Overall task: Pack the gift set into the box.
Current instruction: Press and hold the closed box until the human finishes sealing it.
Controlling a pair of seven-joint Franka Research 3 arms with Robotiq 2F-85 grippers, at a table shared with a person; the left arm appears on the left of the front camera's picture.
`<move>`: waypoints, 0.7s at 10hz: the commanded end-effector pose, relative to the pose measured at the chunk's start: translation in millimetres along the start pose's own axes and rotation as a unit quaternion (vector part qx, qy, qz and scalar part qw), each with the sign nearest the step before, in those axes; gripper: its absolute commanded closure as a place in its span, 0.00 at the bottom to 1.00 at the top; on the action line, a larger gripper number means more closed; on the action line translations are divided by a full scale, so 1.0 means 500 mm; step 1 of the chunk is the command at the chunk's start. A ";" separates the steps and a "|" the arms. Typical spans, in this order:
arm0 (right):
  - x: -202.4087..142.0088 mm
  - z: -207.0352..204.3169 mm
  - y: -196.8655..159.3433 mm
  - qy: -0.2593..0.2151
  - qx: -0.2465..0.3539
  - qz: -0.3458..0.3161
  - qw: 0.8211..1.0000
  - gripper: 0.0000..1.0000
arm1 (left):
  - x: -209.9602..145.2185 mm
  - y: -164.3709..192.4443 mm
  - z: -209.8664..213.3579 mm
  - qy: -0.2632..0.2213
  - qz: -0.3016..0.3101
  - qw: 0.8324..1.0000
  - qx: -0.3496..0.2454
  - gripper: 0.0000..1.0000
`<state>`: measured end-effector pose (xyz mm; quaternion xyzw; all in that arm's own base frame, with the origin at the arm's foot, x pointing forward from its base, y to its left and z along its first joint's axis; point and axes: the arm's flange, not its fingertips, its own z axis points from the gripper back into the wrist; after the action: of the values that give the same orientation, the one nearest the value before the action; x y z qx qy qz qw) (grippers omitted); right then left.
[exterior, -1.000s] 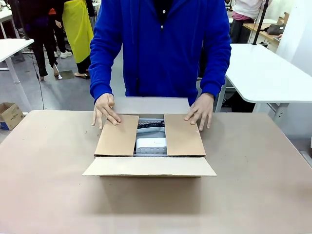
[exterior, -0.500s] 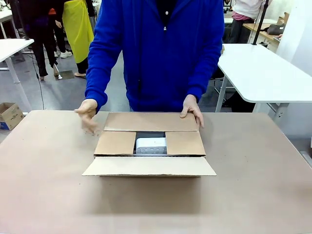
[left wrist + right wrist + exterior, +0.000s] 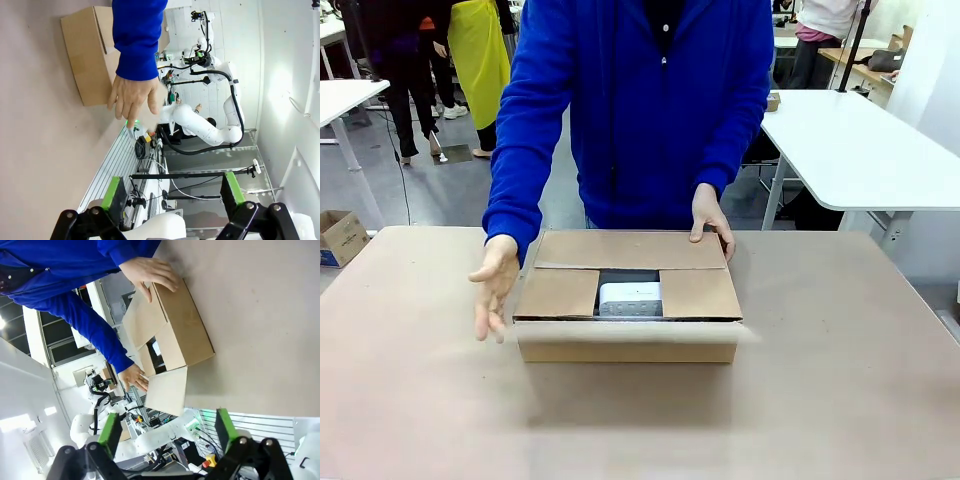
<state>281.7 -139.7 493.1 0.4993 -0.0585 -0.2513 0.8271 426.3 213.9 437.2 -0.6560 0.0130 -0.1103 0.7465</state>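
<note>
Front view: gift set [image 3: 630, 298] inside box [image 3: 625, 351]; wrist views: left end effector [image 3: 172, 192], right end effector [image 3: 166, 431] apart

Front faces person [image 3: 650, 120]; both rolled wrists see box [image 3: 87, 60].

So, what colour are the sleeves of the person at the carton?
Bright blue. The sleeve beside the carton shows best in the front view.

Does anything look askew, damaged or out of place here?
Nothing is spilled or damaged. The box sits square on the table. Three flaps lie down, while the near flap sticks out unfolded. The gift set shows through the gap between the side flaps, an ordinary half-closed state.
</note>
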 end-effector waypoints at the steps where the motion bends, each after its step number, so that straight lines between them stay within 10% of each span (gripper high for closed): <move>1: 0.003 -0.003 0.000 0.000 0.013 0.012 1.000 0.00 | -0.002 -0.003 0.003 0.002 -0.002 1.000 0.003 0.00; 7: 0.003 -0.003 0.000 0.000 0.013 0.012 1.000 0.00 | -0.002 -0.003 0.003 0.002 -0.002 1.000 0.003 0.00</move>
<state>281.7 -139.7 493.0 0.4993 -0.0586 -0.2511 0.8272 426.3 213.9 437.2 -0.6560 0.0130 -0.1103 0.7465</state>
